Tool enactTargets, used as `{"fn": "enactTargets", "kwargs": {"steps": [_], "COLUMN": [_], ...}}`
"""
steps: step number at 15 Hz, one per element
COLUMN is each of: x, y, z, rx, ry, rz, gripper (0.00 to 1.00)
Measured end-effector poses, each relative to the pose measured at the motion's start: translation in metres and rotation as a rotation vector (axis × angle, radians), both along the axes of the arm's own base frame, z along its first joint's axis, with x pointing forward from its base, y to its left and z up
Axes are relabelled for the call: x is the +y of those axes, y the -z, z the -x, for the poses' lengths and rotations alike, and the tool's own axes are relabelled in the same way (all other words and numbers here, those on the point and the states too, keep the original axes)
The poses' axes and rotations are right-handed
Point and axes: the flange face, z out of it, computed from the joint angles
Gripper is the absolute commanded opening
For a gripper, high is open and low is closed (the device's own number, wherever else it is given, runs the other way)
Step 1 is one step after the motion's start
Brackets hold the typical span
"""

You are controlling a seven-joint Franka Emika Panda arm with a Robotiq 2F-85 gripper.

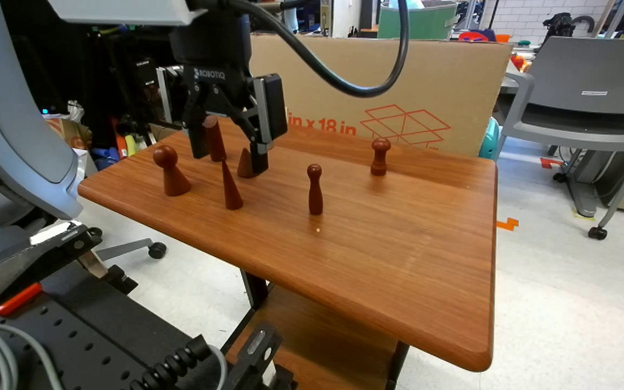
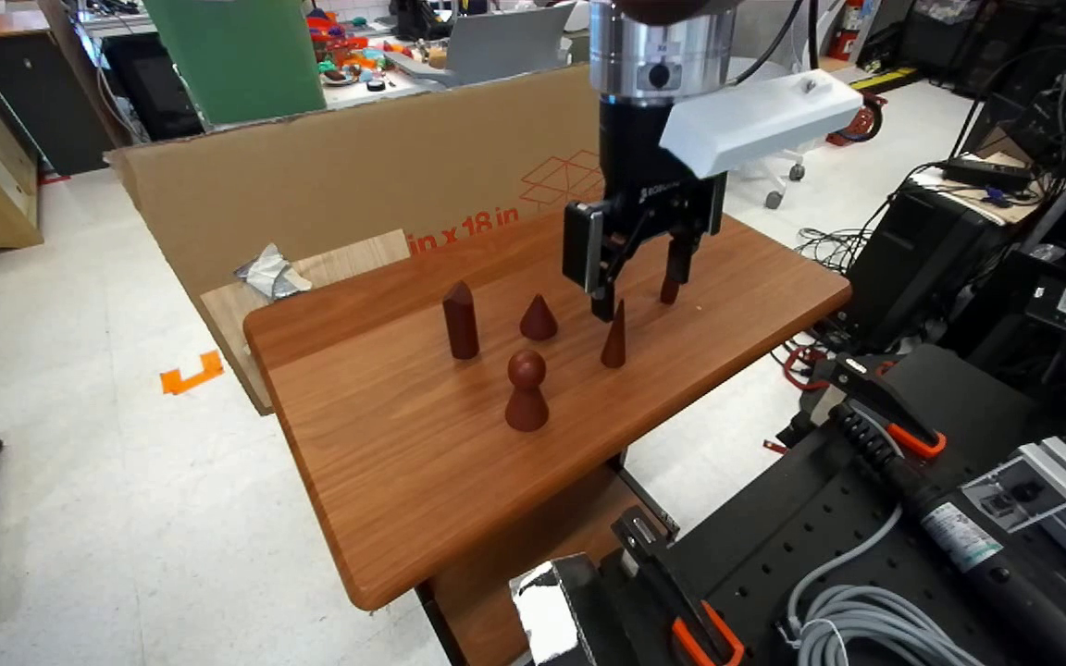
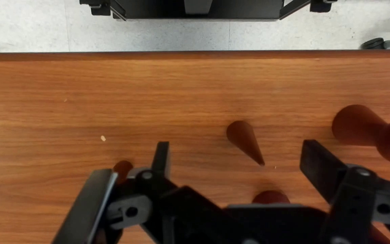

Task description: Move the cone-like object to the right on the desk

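Observation:
The cone-like object stands upright on the desk as a slim reddish-brown taper, in both exterior views and in the wrist view. The desk is glossy reddish-brown wood; it also shows in an exterior view and in the wrist view. My gripper is open and empty, pointing down above the desk, with its fingertips about the height of the cone's tip. It also shows in an exterior view. In the wrist view the cone appears between the spread fingers, touching neither.
A shorter, wider cone, a round-headed pawn and a tall block stand close to the cone. A thin knobbed peg and another knobbed piece stand apart. A cardboard sheet lines the far edge.

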Motion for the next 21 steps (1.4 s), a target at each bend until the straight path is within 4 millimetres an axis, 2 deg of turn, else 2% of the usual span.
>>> {"fn": "enactTargets", "kwargs": {"steps": [6, 9, 10, 13, 15, 18, 21], "x": [0.010, 0.015, 0.016, 0.015, 0.006, -0.025, -0.071], "y": [0.033, 0.043, 0.043, 0.042, 0.040, 0.020, -0.020], "z": [-0.012, -0.014, -0.015, -0.016, -0.016, -0.019, -0.022], "rx": [0.036, 0.048, 0.046, 0.046, 0.057, 0.052, 0.011], "ry": [-0.048, -0.060, -0.061, -0.053, -0.032, 0.037, 0.138], "rz": [0.029, 0.033, 0.034, 0.032, 0.026, -0.015, -0.083], "gripper": [0.18, 0.01, 0.06, 0.06, 0.06, 0.06, 0.06]}}
